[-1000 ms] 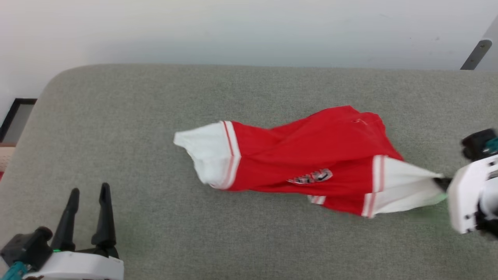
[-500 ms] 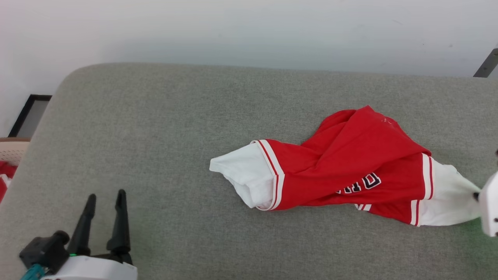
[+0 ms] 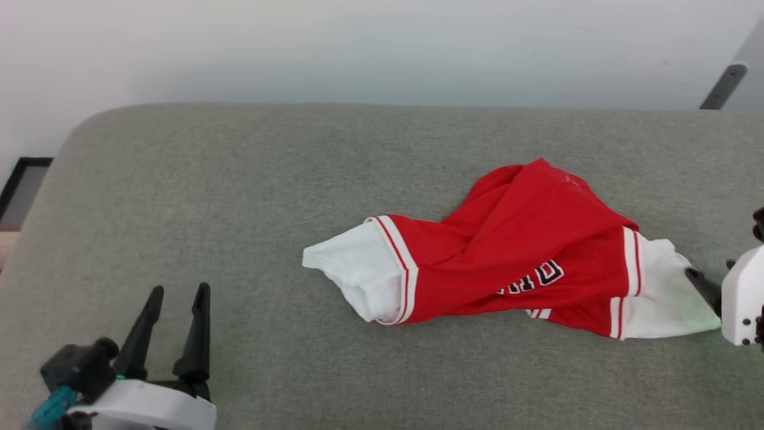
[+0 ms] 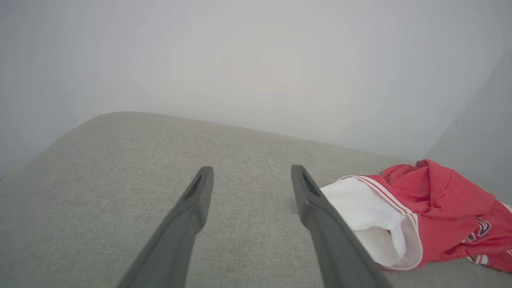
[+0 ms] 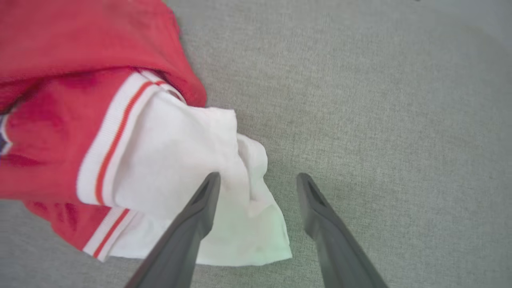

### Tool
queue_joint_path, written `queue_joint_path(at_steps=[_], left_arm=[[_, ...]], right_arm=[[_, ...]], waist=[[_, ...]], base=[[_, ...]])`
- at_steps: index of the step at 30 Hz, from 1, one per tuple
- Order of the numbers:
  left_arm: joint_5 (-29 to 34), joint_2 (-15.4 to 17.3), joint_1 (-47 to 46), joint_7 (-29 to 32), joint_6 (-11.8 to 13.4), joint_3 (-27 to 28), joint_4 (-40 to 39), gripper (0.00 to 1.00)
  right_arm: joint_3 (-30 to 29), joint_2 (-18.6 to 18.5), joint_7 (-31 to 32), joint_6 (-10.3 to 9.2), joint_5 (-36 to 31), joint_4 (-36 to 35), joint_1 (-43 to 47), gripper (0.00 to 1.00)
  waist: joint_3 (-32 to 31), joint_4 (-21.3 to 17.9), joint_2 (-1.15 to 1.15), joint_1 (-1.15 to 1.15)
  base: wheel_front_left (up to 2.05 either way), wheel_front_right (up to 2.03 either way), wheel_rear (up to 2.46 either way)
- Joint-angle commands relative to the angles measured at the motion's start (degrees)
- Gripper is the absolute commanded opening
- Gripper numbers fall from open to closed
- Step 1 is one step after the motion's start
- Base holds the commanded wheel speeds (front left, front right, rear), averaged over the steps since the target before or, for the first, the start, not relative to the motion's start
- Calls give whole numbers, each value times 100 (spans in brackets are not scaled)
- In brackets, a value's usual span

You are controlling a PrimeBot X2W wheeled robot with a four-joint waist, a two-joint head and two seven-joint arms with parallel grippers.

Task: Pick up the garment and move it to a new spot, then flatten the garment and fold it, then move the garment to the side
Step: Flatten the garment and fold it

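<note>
The garment (image 3: 525, 239) lies crumpled and twisted on the grey cushion (image 3: 239, 179), right of centre. It is red, with a white sleeve at each end and part of the black lettering showing. My right gripper (image 3: 695, 278) is at the right-hand sleeve's tip. In the right wrist view that gripper (image 5: 258, 178) is open, its left finger over the loose white sleeve of the garment (image 5: 60, 120) and gripping nothing. My left gripper (image 3: 176, 292) stands open at the lower left, well clear of the cloth. In the left wrist view this gripper (image 4: 252, 172) is empty, with the garment (image 4: 432, 200) to its right.
The cushion's rounded far-left corner meets a pale wall (image 3: 358, 48). A dark frame (image 3: 18, 185) sits on the floor beyond the left edge. A grey metal bracket (image 3: 722, 86) shows at the top right. Bare cushion spreads left of and in front of the shirt.
My right gripper has opened and let go of the white sleeve, which now lies slack on the cushion. The head view has shifted. The left gripper stays open.
</note>
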Motion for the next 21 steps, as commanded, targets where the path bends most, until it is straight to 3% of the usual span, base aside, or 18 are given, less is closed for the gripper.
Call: queue_joint_path(at_steps=[1, 9, 16, 21], left_arm=[[-37, 44, -66, 62, -28, -10, -50, 100], [-402, 421, -490, 1437, -329, -401, -492, 100], [-992, 764, -1398, 3317, -535, -968, -537, 100], [-1459, 772, -2066, 4429, -583, -1285, -126, 100]], right_arm=[[-9, -18, -94, -6, 40, -103, 29, 100], [-571, 163, -1003, -5, -69, -1073, 571, 100], [-1239, 892, -1781, -5, -653, -2067, 1184, 100], [-1464, 1393, -1922, -5, -1025, -2563, 1465, 100]], waist=[[0, -83, 0, 0], [-21, -286, 0, 0], [-21, -502, 0, 0], [-28, -672, 0, 0]], base=[[0, 0, 0], [0, 0, 0], [0, 0, 0], [0, 0, 0]])
